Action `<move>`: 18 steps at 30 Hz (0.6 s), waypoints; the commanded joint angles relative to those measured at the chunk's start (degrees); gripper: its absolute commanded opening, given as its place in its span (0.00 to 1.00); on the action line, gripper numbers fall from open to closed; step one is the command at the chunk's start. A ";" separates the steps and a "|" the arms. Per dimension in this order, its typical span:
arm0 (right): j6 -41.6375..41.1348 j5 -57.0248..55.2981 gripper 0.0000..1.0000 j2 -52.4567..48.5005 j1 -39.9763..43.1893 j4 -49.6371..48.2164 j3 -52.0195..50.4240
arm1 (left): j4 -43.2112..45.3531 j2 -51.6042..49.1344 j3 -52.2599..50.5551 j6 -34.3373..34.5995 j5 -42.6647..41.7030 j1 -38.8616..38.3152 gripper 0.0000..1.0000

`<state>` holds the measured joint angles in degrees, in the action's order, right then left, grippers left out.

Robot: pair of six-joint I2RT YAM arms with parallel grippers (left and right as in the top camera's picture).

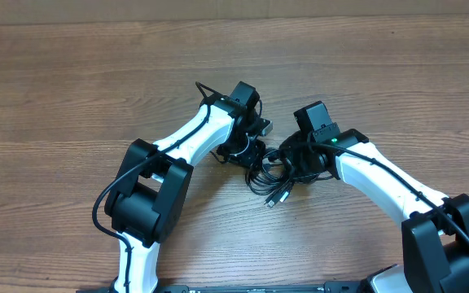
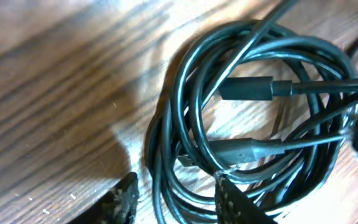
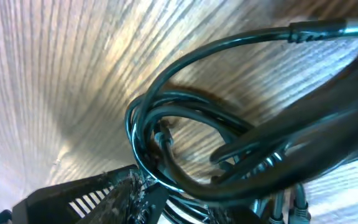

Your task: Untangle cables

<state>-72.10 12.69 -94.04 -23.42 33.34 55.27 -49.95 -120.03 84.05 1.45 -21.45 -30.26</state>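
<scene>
The cables (image 1: 272,172) are thin black cords coiled in a tangled bunch at the table's middle, with a plug end (image 1: 278,198) sticking out toward the front. My left gripper (image 1: 255,151) is at the bunch's left edge. In the left wrist view its fingers (image 2: 178,200) are apart and straddle several strands of the cables (image 2: 253,118), with wood showing beside them. My right gripper (image 1: 296,159) is at the bunch's right edge. In the right wrist view its fingertips (image 3: 173,199) sit among the cable loops (image 3: 166,124); their grip is hidden by the strands.
The brown wooden table (image 1: 72,89) stretches around the bunch on all sides. The thicker black arm wires run along the left arm (image 1: 181,138) and the right arm (image 1: 381,175).
</scene>
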 commanded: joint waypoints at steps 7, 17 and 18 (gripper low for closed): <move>-6.14 -4.28 0.30 -0.61 -0.37 -5.09 -5.81 | 0.94 -0.98 -0.07 2.47 -1.07 -0.44 0.37; -6.10 -6.69 0.26 -0.61 -0.37 -9.22 -9.20 | 5.68 -1.01 -5.49 2.95 1.77 -0.90 0.22; -6.10 -6.69 0.25 -0.61 -0.37 -9.25 -9.20 | 6.14 -1.01 -5.97 3.41 2.10 -0.90 0.19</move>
<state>-77.78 8.54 -94.19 -23.42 24.03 47.11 -44.34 -119.83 80.60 4.29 -21.80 -30.68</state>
